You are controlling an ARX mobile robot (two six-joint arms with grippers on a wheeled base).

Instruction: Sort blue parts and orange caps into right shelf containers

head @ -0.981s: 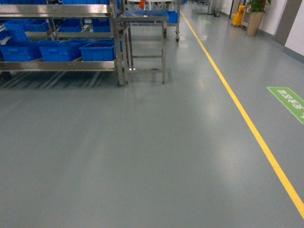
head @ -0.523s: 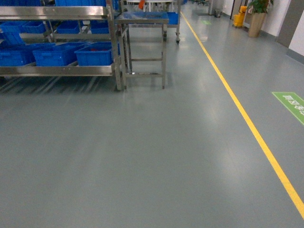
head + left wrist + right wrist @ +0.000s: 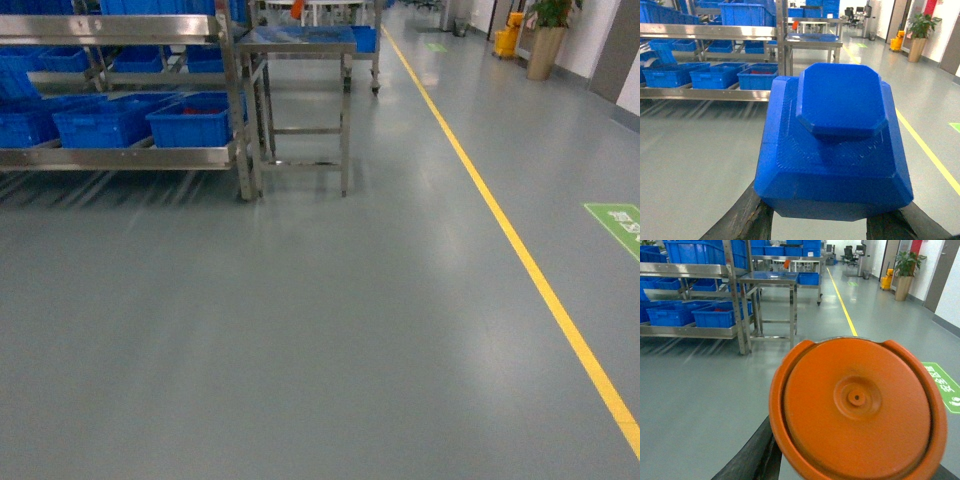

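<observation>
Stainless-steel shelf rack w/ flat shiny rails sits upper left in head view, lower tier holding rectangular blue plastic containers side by side; rightmost one shows something red inside, too small to ID. Just right of the rack, touching or nearly so, stands a small plain steel table w/ open frame legs, a blue-tinted sheet on top. Behind it more blue crates, blurred. Grey smooth floor is wide open from the robot up to the rack's front rail. Yellow floor line runs diagonally on the right; green floor sign beyond it at the edge. Yellow mop bucket and potted plant far back right, well apart from the rack. Left gripper is clamped on a chunky blue faceted plastic part w/ octagonal raised top, dark fingers at both lower sides. Right gripper carries a round orange plastic cap w/ centre boss; dark fingers show at both lower sides.
</observation>
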